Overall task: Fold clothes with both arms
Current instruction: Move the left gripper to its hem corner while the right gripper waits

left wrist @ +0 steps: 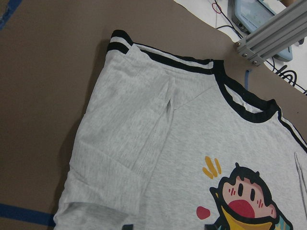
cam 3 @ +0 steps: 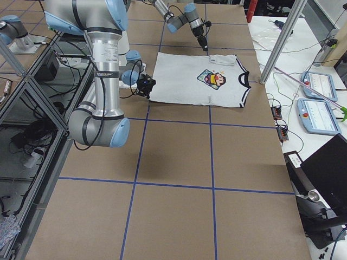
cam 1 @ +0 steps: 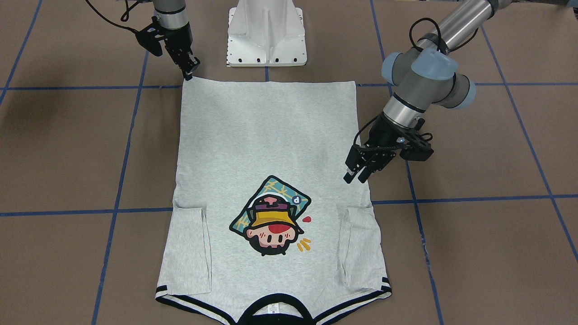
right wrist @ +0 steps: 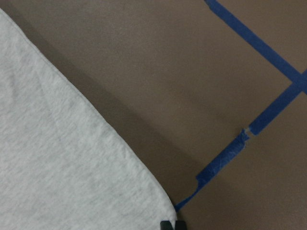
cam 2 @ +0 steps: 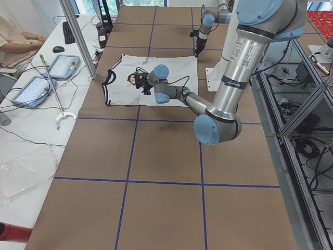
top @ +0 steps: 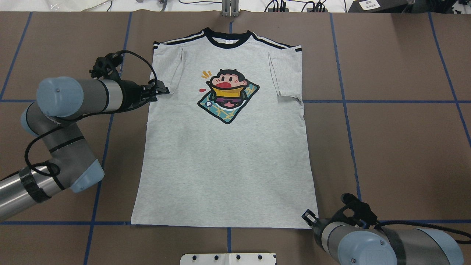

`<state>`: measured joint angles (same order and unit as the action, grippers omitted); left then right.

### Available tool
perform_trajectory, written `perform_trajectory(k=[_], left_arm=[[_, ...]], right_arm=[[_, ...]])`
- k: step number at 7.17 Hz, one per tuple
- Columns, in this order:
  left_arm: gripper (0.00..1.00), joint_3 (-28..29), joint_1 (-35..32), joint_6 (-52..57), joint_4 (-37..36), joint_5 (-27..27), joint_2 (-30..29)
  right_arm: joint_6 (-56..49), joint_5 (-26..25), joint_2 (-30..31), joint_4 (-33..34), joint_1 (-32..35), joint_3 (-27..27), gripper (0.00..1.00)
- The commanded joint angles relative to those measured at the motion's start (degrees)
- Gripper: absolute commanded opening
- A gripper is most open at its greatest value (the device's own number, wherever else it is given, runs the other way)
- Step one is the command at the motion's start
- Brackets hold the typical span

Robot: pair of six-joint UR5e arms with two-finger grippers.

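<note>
I see the shirt (cam 1: pixel 271 135) flat at frame centre, print up. Left gripper (cam 1: pixel 356 176) has fingers parted over its right edge. Right gripper (cam 1: pixel 189 73) sits at the upper-left hem corner, seemingly pinched closed

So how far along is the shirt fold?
Done: T-shirt flat, both sleeves folded in over the front. In hand: right tool at a hem corner, grip unclear; left tool open at the side edge near a sleeve. Left: every body fold; hem not yet lifted.
</note>
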<state>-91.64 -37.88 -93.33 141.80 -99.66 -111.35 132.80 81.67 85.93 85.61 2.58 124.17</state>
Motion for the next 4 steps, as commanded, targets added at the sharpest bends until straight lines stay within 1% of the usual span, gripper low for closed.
perform_trajectory(k=[1,2,3,4], left_arm=[[0.61,-13.23,7.26,-5.88,-10.44,0.51,5.41],[0.66,-18.17,9.47,-6.51,-12.75,0.52,9.53],[0.67,-22.22,12.36,-9.04,-13.99,0.52,14.36],[0.67,-23.57,15.87,-12.63,-16.36,0.78,15.97]], right_arm=[[0.00,0.07,-0.14,0.00,-0.12,0.11,0.00],[0.00,0.33,-0.23,-0.09,-0.04,0.28,0.00],[0.09,0.16,-0.32,-0.09,-0.12,0.55,0.00],[0.17,-0.02,-0.23,-0.09,-0.04,0.55,0.00]])
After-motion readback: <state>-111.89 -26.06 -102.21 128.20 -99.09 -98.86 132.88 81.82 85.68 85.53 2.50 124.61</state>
